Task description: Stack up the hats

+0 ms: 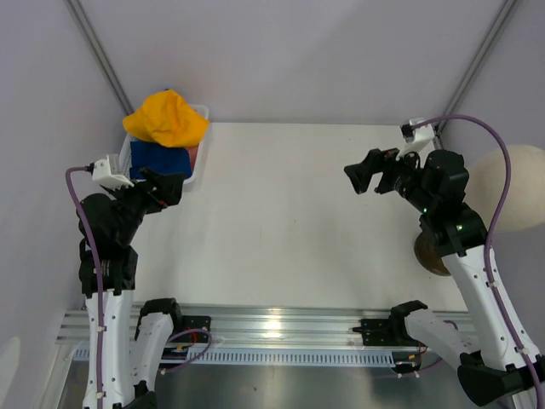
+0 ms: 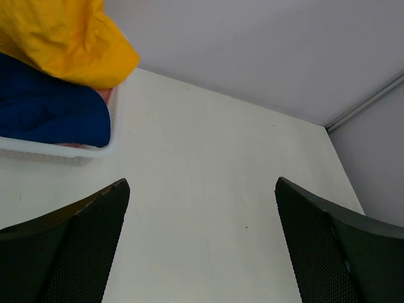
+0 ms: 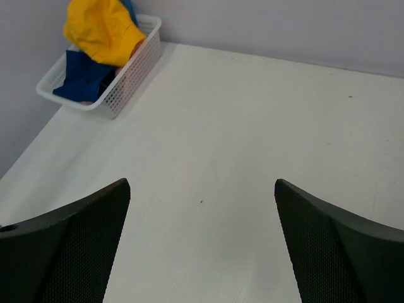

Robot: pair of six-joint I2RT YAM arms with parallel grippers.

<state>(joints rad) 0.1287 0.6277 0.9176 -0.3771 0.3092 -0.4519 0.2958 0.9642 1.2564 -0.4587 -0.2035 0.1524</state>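
A yellow hat (image 1: 167,118) lies on top of a dark blue hat (image 1: 160,158) in a white basket (image 1: 201,158) at the table's far left. A sliver of pale pink cloth (image 1: 193,154) shows beside the blue one. The light blue hat is mostly hidden; a bit of it peeks behind the yellow hat in the right wrist view (image 3: 130,11). My left gripper (image 1: 163,187) is open and empty, just in front of the basket. My right gripper (image 1: 364,175) is open and empty, raised over the table's right side. The yellow hat (image 2: 63,38) and dark blue hat (image 2: 50,110) fill the left wrist view's upper left.
A cream mannequin head (image 1: 518,187) on a dark brown round base (image 1: 430,254) stands at the right edge, behind my right arm. Grey walls close in the table at the back and sides. The basket (image 3: 129,72) also shows in the right wrist view.
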